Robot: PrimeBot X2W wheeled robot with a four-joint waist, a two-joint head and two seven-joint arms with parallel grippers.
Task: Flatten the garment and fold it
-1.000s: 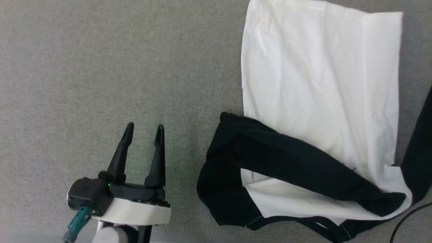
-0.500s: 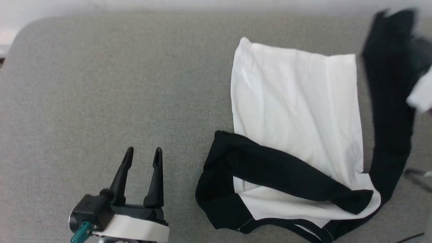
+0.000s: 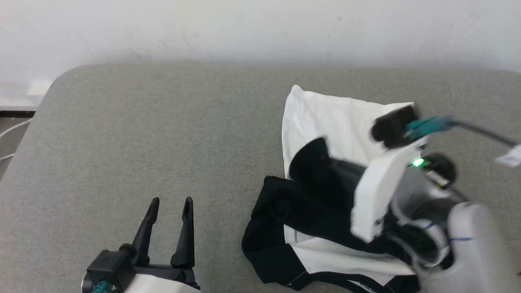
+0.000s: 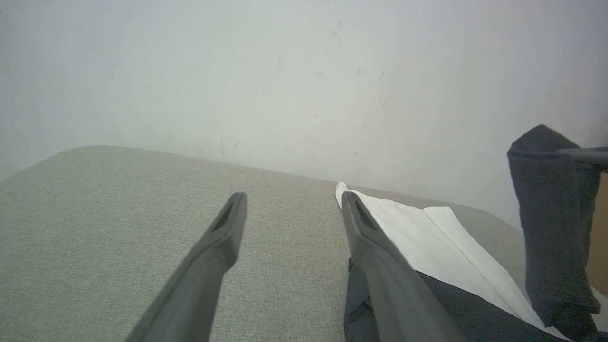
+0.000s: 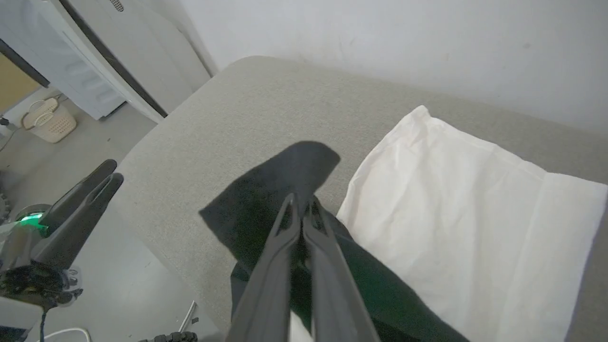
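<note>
Right wrist view shows the right gripper (image 5: 299,202) clamped on the shirt (image 5: 456,204) by black cloth. Head view shows the left gripper (image 3: 170,202) spread, empty.

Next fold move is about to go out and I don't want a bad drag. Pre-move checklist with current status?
1. Grip: right gripper on the black sleeve: ok, jaws shut on the fabric, sleeve lifted.
2. Spare arm: left gripper free: ok, open, empty, apart from the garment.
3. Garment flat: not ok, black fabric bunched at its near edge, white body creased.
4. Bare grey surface left of the garment for spreading: ok.
5. Which face of the garment is up: cannot tell.
</note>
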